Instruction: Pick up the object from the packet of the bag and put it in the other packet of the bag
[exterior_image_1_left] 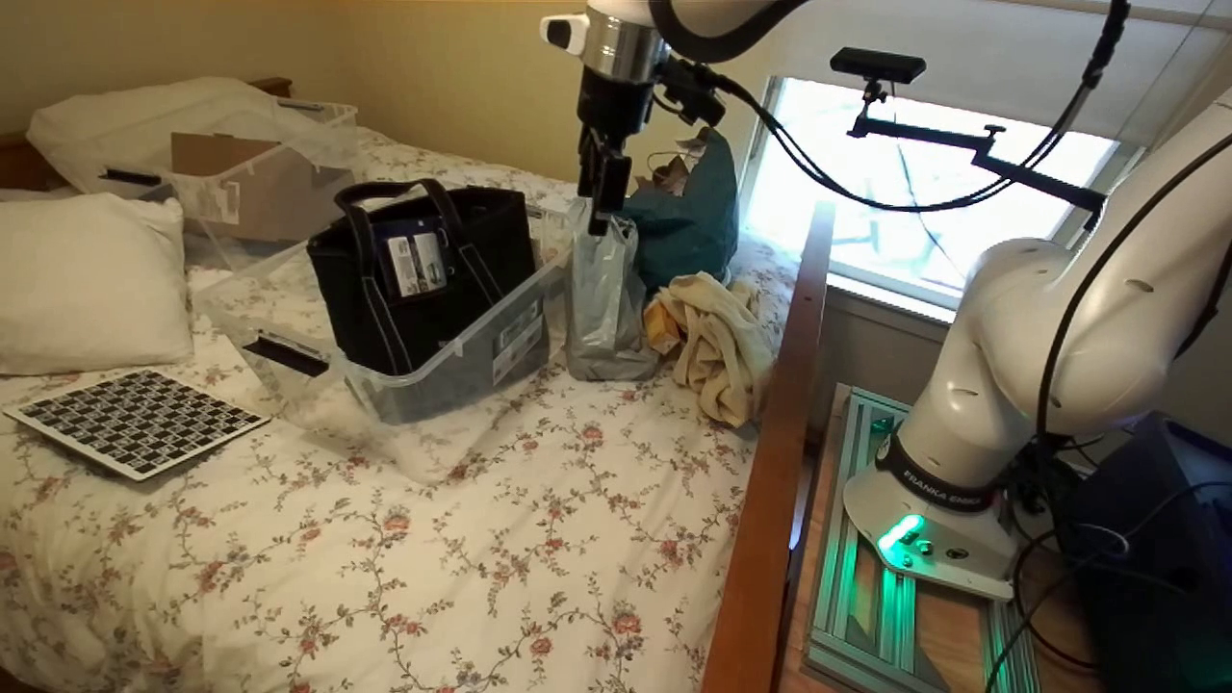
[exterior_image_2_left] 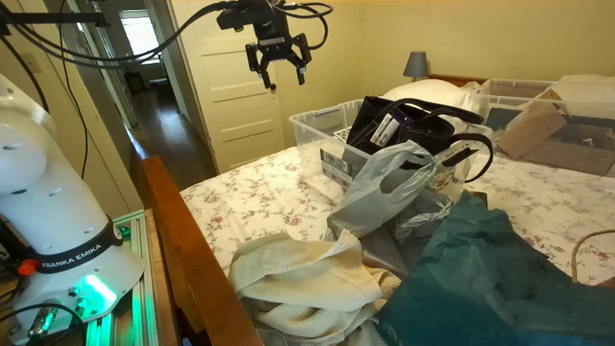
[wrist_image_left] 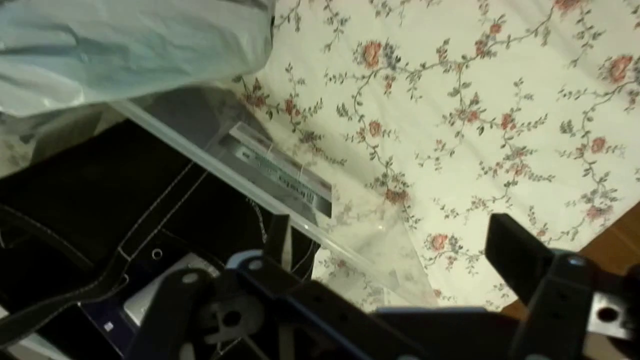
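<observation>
The black fabric bag [exterior_image_1_left: 496, 236] stands tilted in a clear plastic bin [exterior_image_1_left: 460, 351], and it also shows in an exterior view [exterior_image_2_left: 367, 115] and the wrist view [wrist_image_left: 100, 170]. The object [exterior_image_1_left: 421, 262], dark blue with a pale striped face, sits in a pocket on the bag's side, between the handle straps. It also shows in an exterior view [exterior_image_2_left: 386, 129] and, partly behind the gripper, in the wrist view [wrist_image_left: 160, 290]. My gripper [exterior_image_2_left: 285, 82] is open and empty, high above and apart from the bag. Its fingers also show in an exterior view [exterior_image_1_left: 599, 207] and the wrist view [wrist_image_left: 390, 225].
A grey plastic bag [exterior_image_1_left: 608, 318] stands beside the bin, near a teal bundle [exterior_image_1_left: 683, 236] and a cream cloth [exterior_image_1_left: 720, 351]. A checkered board [exterior_image_1_left: 135, 419] lies on the bed. Another clear bin [exterior_image_2_left: 533, 98] holds cardboard. A wooden rail [exterior_image_1_left: 778, 452] edges the bed.
</observation>
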You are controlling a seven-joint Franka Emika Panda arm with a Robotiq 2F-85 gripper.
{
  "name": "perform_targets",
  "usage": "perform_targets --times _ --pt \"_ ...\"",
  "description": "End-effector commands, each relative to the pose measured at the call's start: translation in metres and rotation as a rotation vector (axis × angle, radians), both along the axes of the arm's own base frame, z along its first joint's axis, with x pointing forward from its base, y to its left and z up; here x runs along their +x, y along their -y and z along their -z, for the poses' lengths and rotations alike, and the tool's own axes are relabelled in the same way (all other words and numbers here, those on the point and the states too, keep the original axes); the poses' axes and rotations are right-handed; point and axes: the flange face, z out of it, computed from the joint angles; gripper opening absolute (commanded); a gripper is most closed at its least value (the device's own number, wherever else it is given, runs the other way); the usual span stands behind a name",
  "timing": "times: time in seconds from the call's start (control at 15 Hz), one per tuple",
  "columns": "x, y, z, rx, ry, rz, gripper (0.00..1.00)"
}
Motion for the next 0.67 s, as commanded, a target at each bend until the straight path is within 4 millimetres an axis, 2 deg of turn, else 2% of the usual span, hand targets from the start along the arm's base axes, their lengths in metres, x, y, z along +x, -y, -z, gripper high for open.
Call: perform_targets --times 0.0,0.07,0.13,0.33,0.6 --pt "0.044 -0.016 0.01 0.038 0.016 -0.066 1.0" --pt "0.051 -0.019 0.014 0.027 -0.003 -0.076 1.0" --pt "0.028 -0.012 0.01 0.017 0.012 -0.047 1.0" --pt "0.045 -0.018 0.019 0.011 -0.002 -0.06 1.0" --pt "0.048 -0.018 0.019 0.01 0.0 -0.063 1.0"
